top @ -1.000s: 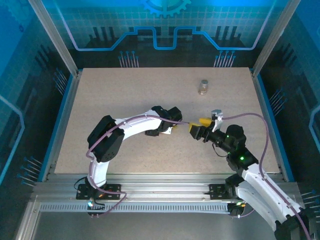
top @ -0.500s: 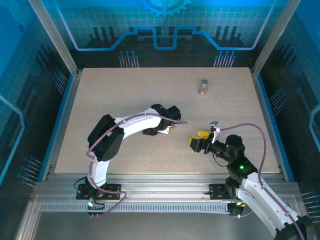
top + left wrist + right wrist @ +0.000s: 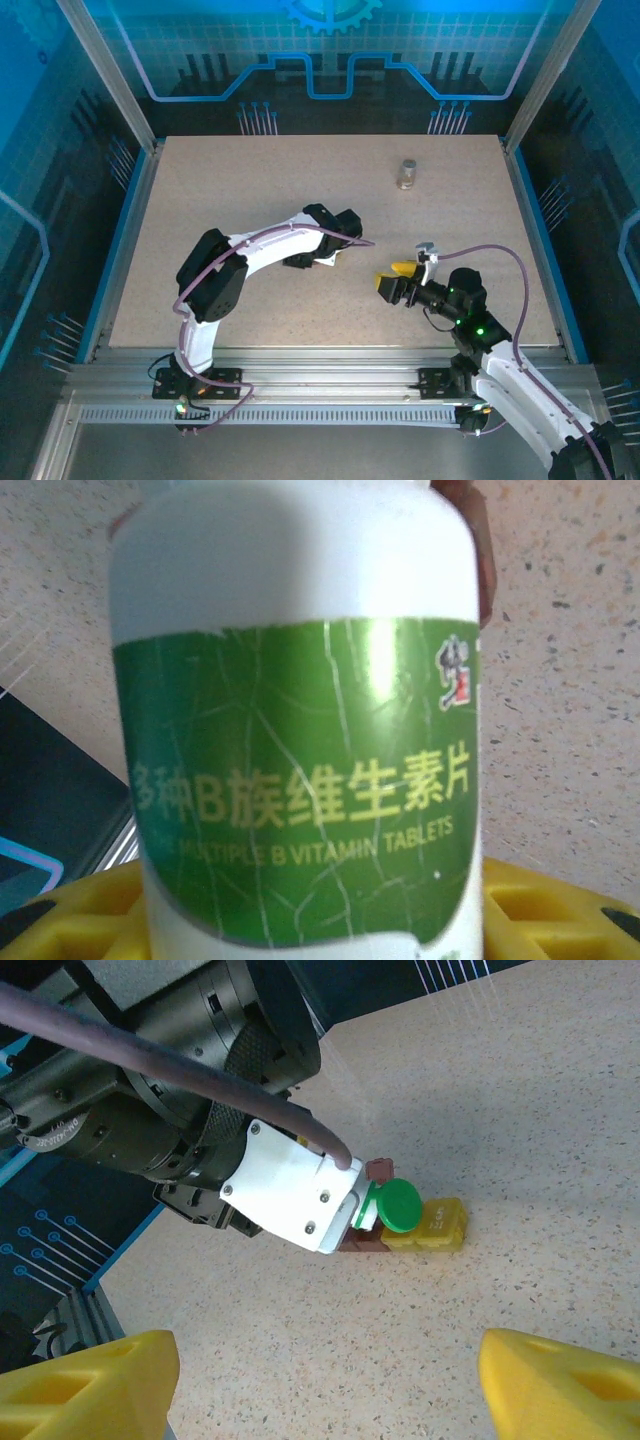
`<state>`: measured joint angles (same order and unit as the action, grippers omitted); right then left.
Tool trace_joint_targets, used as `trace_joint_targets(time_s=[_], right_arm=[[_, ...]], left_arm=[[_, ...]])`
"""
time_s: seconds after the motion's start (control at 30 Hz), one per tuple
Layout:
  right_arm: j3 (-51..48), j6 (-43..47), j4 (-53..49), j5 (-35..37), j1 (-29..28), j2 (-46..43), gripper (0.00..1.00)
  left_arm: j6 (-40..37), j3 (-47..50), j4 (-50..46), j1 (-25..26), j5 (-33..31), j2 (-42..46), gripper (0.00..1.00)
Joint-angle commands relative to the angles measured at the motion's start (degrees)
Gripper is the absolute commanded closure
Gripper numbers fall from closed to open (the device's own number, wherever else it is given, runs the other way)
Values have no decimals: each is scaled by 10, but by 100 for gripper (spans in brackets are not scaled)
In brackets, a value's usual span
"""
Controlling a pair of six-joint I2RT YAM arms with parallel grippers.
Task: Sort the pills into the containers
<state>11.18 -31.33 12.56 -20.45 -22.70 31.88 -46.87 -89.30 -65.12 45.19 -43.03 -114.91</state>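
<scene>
Overhead, my left pincer (image 3: 338, 256) sits well apart from the amber vial (image 3: 406, 174); its wrist view shows it clenched on the white bottle (image 3: 300, 730); the right wrist view shows my right pincer (image 3: 325, 1380) spread empty before the green cap (image 3: 398, 1205), which is already flipped open, so I judge the pills need pouring next.

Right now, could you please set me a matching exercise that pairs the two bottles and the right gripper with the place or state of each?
Things:
1. white bottle
2. amber vial
3. right gripper

Places or states:
A. open, nothing between its fingers
B. held in the left gripper
C. standing alone toward the far side of the table

Pairs: 1-B, 2-C, 3-A
</scene>
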Motion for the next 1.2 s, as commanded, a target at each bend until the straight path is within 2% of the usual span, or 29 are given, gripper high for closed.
trace_joint_targets(time_s=[0.0,0.2,0.3,0.6,1.17], right_arm=[[-7,-2,18,-7,7,-4,20],[-9,-2,18,-3,6,-1,20],[-8,-1,18,-1,6,-1,20],[-9,-1,18,1,6,1,20],[-9,-1,20,2,6,7,20]], left_arm=[[2,29,-17,-13,-9,-15,100],[-1,77,15,-34,-14,-25,100],[3,66,18,-32,-21,-35,100],[28,27,14,-28,11,-10,100],[19,52,41,-28,16,31,100]])
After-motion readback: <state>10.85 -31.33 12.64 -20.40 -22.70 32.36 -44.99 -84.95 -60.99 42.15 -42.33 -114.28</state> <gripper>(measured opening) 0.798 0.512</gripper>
